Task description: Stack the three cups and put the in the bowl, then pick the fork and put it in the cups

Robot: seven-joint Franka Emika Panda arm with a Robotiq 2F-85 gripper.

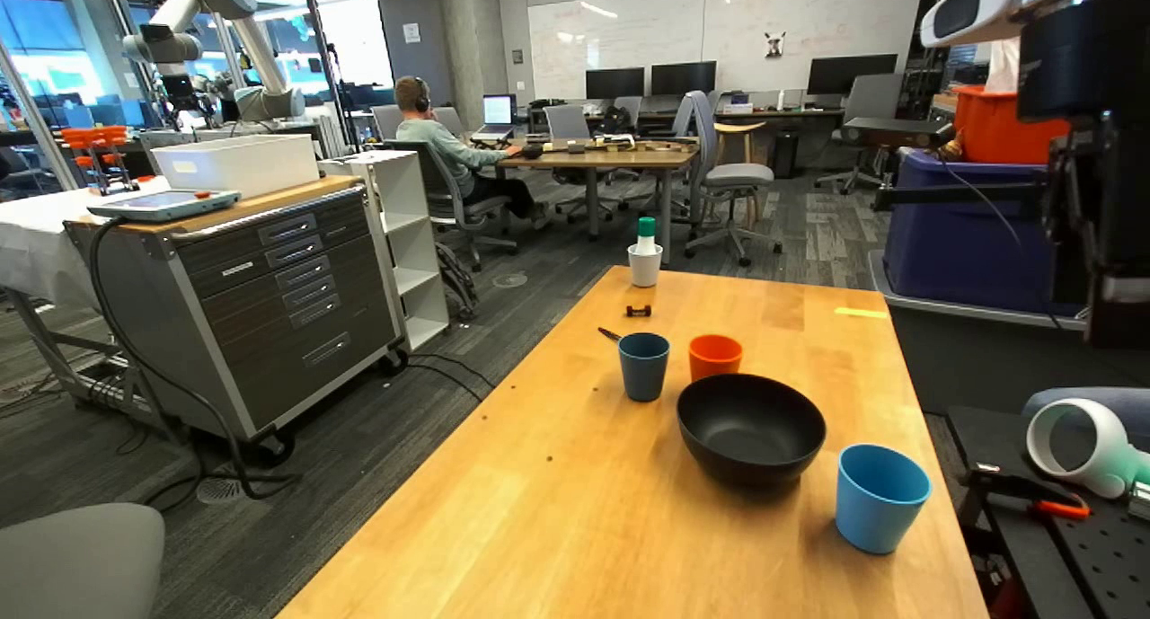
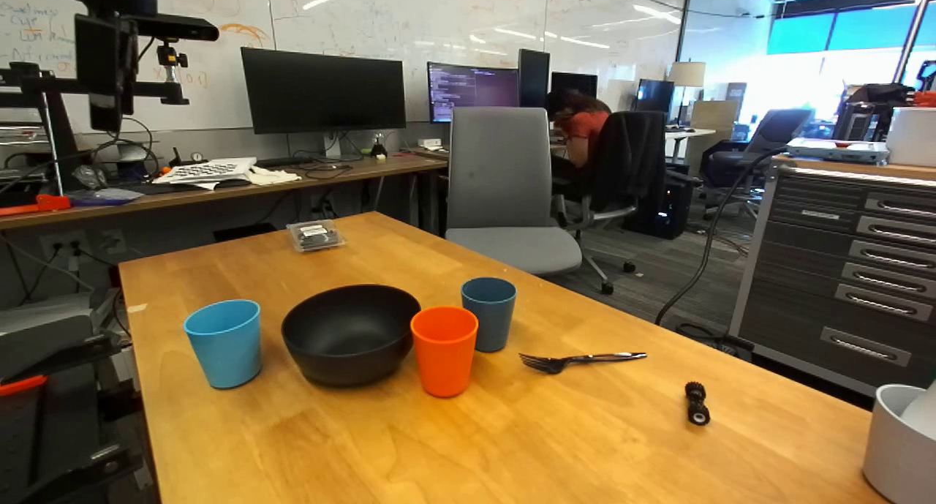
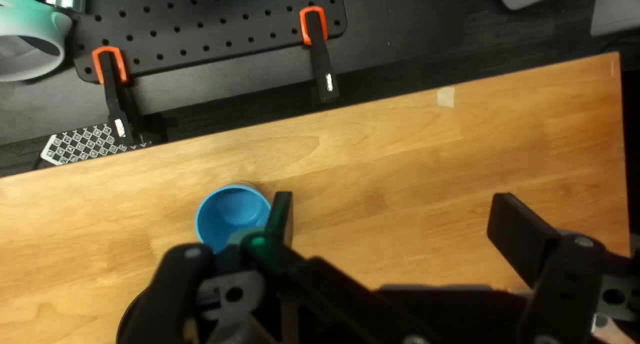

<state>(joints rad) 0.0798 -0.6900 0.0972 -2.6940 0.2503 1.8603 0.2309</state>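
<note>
- gripper [image 3: 392,211] is spread wide in the wrist view, nothing held, hanging over the table [image 3: 375,159]
- closest cup there is the light blue cup [image 3: 232,211], upright, partly hidden by the gripper
- next out is the black bowl [image 2: 351,369], then the orange-red cup [image 2: 444,354] right by it; they overlap in both exterior views so I can't tell if they touch
- dark teal cup [image 2: 493,317] stands just beside the orange one, and the fork [image 2: 578,360] lies flat past them
- all three cups stand separately outside the bowl, so I'd call this the start: choosing a first cup
- next move imo: line up over one rim, come straight down, close gently
- light blue sits near the table's long edge by the pegboard [image 3: 210,24], so don't nudge it that way; orange looks tightest, wedged between bowl and teal
</note>
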